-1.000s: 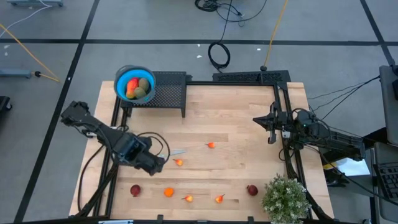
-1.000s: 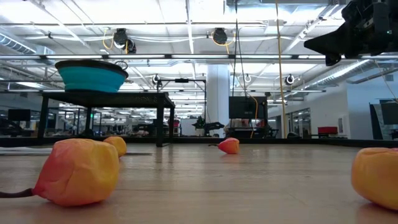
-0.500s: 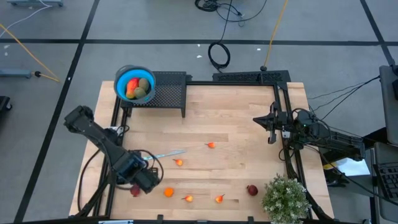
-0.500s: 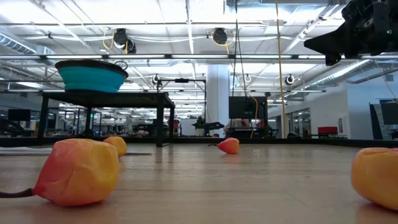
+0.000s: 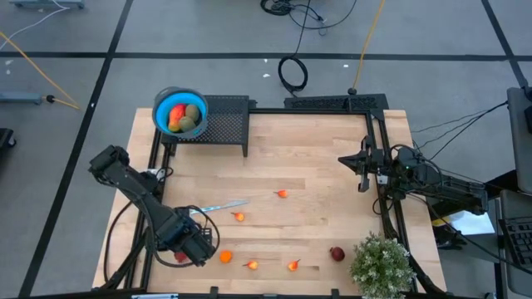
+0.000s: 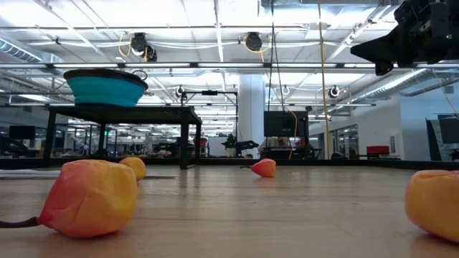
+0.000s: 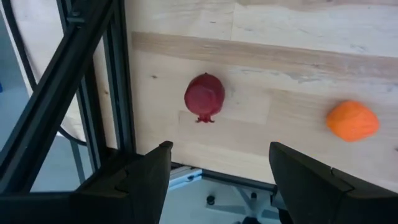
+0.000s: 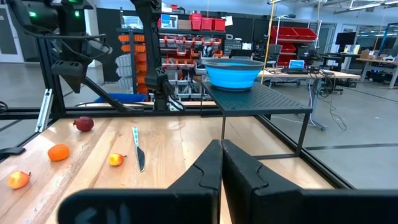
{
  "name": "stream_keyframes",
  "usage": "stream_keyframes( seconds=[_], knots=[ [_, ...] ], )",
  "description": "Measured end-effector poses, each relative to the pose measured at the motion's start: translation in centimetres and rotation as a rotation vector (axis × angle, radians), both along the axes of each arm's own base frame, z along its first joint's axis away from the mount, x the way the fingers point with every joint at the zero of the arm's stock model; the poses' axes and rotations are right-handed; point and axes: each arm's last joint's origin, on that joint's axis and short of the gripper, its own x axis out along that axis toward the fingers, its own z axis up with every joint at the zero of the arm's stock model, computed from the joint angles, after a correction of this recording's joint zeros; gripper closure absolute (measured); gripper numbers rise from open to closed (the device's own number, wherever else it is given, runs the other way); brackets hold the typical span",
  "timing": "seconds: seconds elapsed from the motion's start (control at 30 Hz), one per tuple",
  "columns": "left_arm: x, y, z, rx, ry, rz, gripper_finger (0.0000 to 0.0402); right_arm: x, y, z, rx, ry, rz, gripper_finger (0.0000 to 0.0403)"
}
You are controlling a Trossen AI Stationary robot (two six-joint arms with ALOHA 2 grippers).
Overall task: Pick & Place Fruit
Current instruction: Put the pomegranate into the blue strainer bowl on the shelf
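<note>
Dark red, the round fruit [image 7: 205, 98] is lying on the pale wooden table [image 5: 307, 158] near its front left corner, just inside the black frame rail [image 7: 118, 81]. The left arm is reaching down over that corner, its left gripper [image 5: 193, 247] hanging above the fruit with fingers [image 7: 152, 177] spread wide and holding nothing. The right gripper [image 5: 363, 170] is waiting at the table's right edge, fingers pressed together and empty. The left wrist view is showing the red fruit between the spread fingers, with an orange fruit [image 7: 352, 121] beside it; from overhead the arm is covering most of that red piece. The right wrist view is showing the knife [image 8: 137, 151] and the blue bowl [image 8: 233, 70] on its mesh stand [image 8: 261, 99] side-on.
</note>
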Motion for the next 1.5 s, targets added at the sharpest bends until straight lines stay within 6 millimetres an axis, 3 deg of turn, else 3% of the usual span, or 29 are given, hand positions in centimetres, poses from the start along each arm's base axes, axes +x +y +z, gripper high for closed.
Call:
stream_keyframes(
  seconds=[0.23, 0.67, 1.5],
  knots=[
    [-0.3, -0.2, -1.1, 0.042, -0.003, -0.018, 0.0130, 0.0, 0.0, 0.0, 0.003, 0.000, 0.001, 0.0403],
    [-0.8, -0.8, -6.4, -0.086, 0.027, -0.004, 0.0130, 0.0, 0.0, 0.0, 0.003, -0.001, 0.001, 0.0403],
    [-2.2, -0.6, -11.2, -0.145, 0.038, 0.001, 0.0130, 0.0, 0.0, 0.0, 0.004, -0.001, 0.001, 0.0403]
  ],
)
